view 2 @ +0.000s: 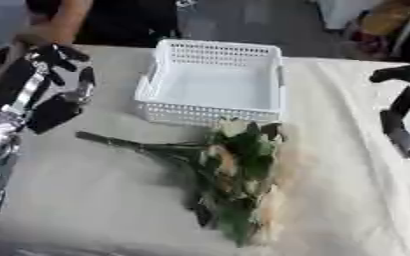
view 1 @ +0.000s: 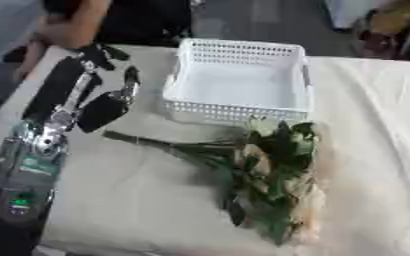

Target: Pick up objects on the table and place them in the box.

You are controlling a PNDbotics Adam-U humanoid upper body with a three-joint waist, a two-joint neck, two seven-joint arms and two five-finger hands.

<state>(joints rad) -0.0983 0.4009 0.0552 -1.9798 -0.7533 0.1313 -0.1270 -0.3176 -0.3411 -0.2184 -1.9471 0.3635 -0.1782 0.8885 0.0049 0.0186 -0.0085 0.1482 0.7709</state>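
Note:
A bouquet of pale flowers with green leaves (view 1: 274, 172) lies on the cloth-covered table, its stems (view 1: 147, 142) pointing left. Just behind it stands an empty white perforated basket (view 1: 240, 80). My left hand (view 1: 90, 90) is at the left, left of the basket and above the stem ends, fingers relaxed and holding nothing. My right hand (view 2: 403, 117) shows at the right edge of the right eye view, fingers curved but apart, with nothing in them, well right of the flowers.
The table wears a wrinkled beige cloth (view 1: 130, 200). A person sits at the far left edge (view 1: 68, 25), not touching the objects. Clutter stands beyond the table at the far right (view 1: 383, 25).

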